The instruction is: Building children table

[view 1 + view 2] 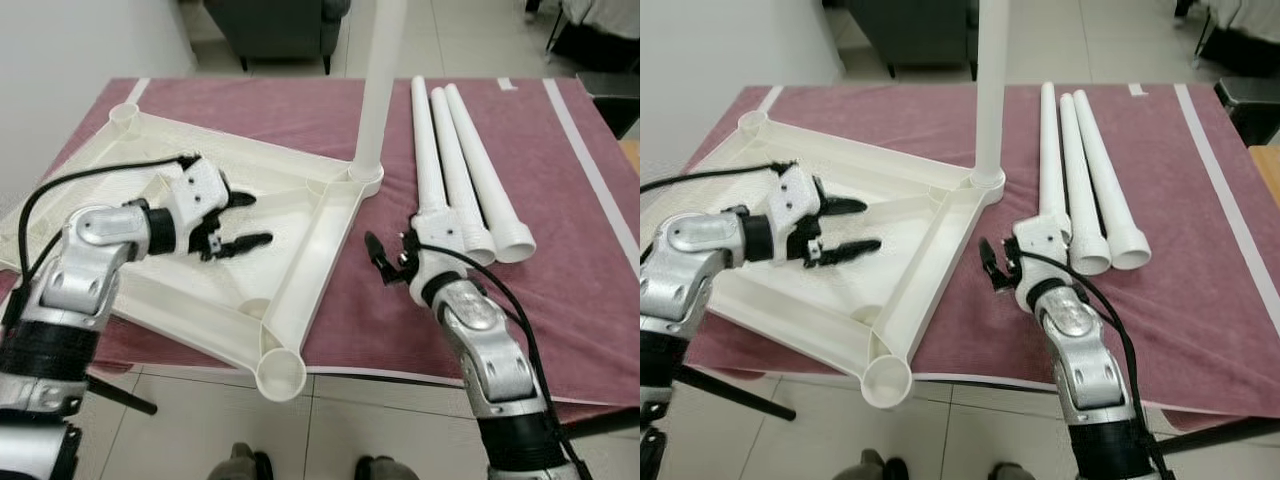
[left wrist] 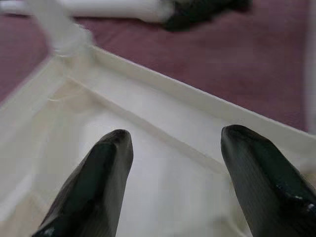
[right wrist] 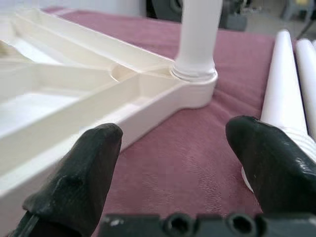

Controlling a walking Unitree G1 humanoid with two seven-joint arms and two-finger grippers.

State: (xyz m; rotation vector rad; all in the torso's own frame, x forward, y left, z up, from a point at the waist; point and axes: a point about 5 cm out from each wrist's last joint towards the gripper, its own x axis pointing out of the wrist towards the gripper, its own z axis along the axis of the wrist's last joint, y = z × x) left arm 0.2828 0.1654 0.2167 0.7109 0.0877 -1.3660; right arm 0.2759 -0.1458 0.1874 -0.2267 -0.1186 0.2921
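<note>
The left gripper [image 1: 243,220] is hovering over the upturned white tabletop [image 1: 300,260], fingers spread wide with nothing between them, pointing toward the middle of the underside where the ribs are running. In the left wrist view the two black fingertips [image 2: 106,168] are sitting above a flat panel next to a raised rib.

The right gripper [image 1: 385,260] is resting low over the maroon cloth [image 1: 580,300], also spread wide and holding nothing, just beside the long edge of the tabletop and right at the near ends of the loose legs. Its wrist view is looking along the cloth at the corner socket.

One white leg [image 1: 378,90] is already standing upright in that far corner socket. Three more legs [image 1: 460,170] are lying side by side on the cloth, touching each other, wide ends toward the robot. The near corner socket [image 1: 281,373] is hanging over the cloth's edge, and another empty socket [image 1: 124,117] is sitting at the far left corner.

I can't read any brand, label or writing on any of it.

Down at the bottom edge a pair of shoes [image 1: 310,466] is showing on the tiled floor [image 1: 350,430].
</note>
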